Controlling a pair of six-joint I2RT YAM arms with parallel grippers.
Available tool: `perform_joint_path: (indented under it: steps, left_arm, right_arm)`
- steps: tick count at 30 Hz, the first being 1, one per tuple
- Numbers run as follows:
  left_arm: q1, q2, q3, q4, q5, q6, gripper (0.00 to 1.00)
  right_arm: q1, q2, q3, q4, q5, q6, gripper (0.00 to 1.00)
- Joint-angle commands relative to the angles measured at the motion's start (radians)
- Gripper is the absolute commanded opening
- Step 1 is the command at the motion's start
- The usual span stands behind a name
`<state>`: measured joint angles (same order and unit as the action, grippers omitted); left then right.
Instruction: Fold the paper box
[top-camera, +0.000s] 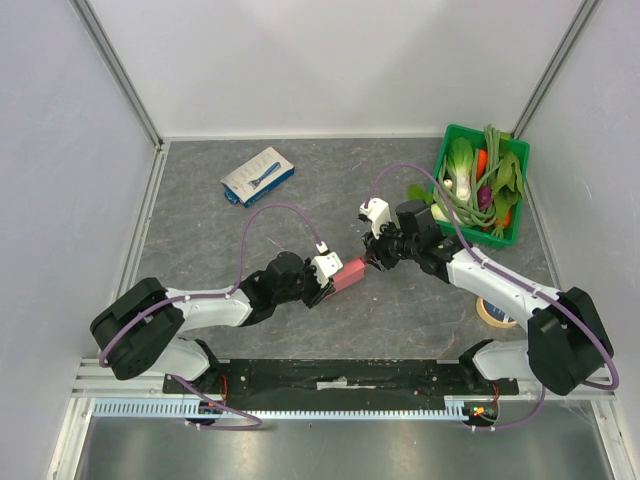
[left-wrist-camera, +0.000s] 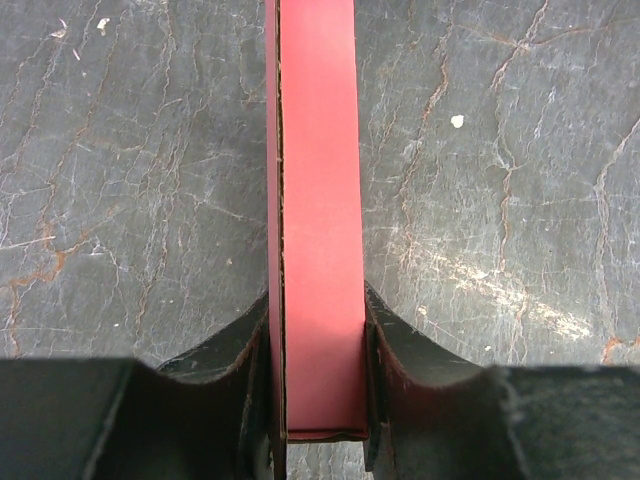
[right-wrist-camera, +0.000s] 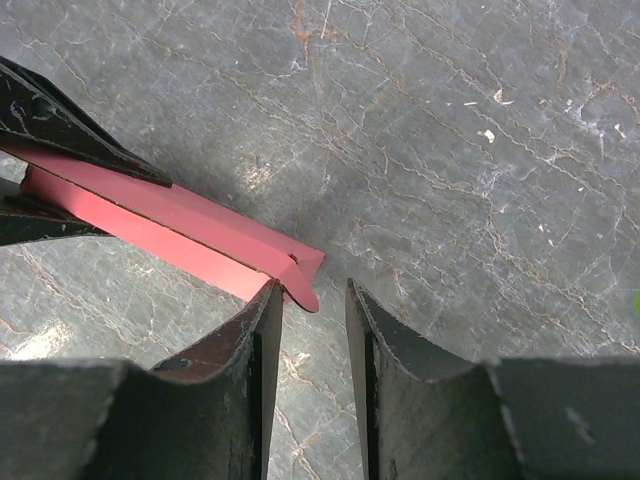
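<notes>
The paper box (top-camera: 349, 273) is a pink-red card piece held above the grey table at the middle. My left gripper (top-camera: 328, 281) is shut on its near end; in the left wrist view the paper box (left-wrist-camera: 315, 220) runs straight up between the two black fingers (left-wrist-camera: 400, 380). My right gripper (top-camera: 376, 259) is open at the box's far end. In the right wrist view the paper box (right-wrist-camera: 190, 235) ends in a rounded tab that touches the tip of the left finger (right-wrist-camera: 262, 330); the tab's end reaches into the gap between the fingers.
A white-and-blue box (top-camera: 258, 176) lies at the back left. A green basket (top-camera: 452, 134) of vegetables stands at the back right. A roll of tape (top-camera: 495, 311) lies near the right arm. Walls close in left and right.
</notes>
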<state>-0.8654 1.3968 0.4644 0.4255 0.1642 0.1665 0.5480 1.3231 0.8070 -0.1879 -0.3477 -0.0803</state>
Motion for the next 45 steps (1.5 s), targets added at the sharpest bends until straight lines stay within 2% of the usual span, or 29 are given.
perform_joint_path:
  steps: [1, 6, 9, 10, 12, 13, 17, 23, 24, 32, 37, 38, 41, 45]
  left_arm:
    - [0.003, -0.002, 0.011, 0.047, 0.023, 0.042, 0.34]
    - [0.003, -0.004, 0.013, 0.045, 0.023, 0.042, 0.33]
    - [0.002, 0.002, 0.016, 0.041, 0.021, 0.041, 0.33]
    - [0.003, 0.004, 0.017, 0.039, 0.015, 0.042, 0.33]
    - [0.003, 0.007, 0.020, 0.039, 0.003, 0.042, 0.32]
    - [0.002, 0.007, 0.020, 0.039, 0.001, 0.039, 0.32]
    - [0.002, 0.014, 0.026, 0.038, -0.020, 0.038, 0.31]
    - [0.000, 0.037, 0.045, 0.022, -0.037, 0.034, 0.30]
    - [0.000, 0.041, 0.046, 0.024, -0.040, 0.034, 0.30]
    - [0.000, 0.048, 0.049, 0.022, -0.051, 0.033, 0.30]
    - [0.002, 0.051, 0.051, 0.022, -0.046, 0.031, 0.29]
    - [0.000, 0.051, 0.051, 0.021, -0.048, 0.033, 0.29]
    - [0.002, 0.051, 0.049, 0.021, -0.040, 0.034, 0.29]
    - [0.002, 0.048, 0.046, 0.022, -0.038, 0.036, 0.29]
  right_arm:
    - [0.003, -0.004, 0.038, 0.056, -0.033, -0.026, 0.39]
    - [0.003, 0.018, 0.054, 0.058, -0.062, -0.022, 0.37]
    - [0.003, 0.016, 0.054, 0.053, -0.070, -0.013, 0.26]
    - [0.004, 0.018, 0.055, 0.050, -0.074, -0.012, 0.17]
    - [0.004, 0.021, 0.058, 0.038, -0.094, 0.002, 0.11]
    - [0.006, 0.025, 0.061, 0.033, -0.097, 0.013, 0.00]
    - [0.030, 0.027, 0.080, 0.005, -0.044, 0.079, 0.00]
    - [0.134, 0.042, 0.086, 0.001, 0.186, 0.333, 0.00]
    - [0.153, 0.047, 0.083, -0.001, 0.281, 0.400, 0.00]
    - [0.231, 0.024, -0.017, 0.079, 0.481, 0.574, 0.00]
    - [0.288, -0.034, -0.120, 0.180, 0.561, 0.555, 0.00]
    - [0.297, -0.050, -0.173, 0.267, 0.584, 0.507, 0.00]
    - [0.300, -0.100, -0.253, 0.367, 0.578, 0.409, 0.00]
    - [0.299, -0.111, -0.275, 0.404, 0.552, 0.352, 0.00]
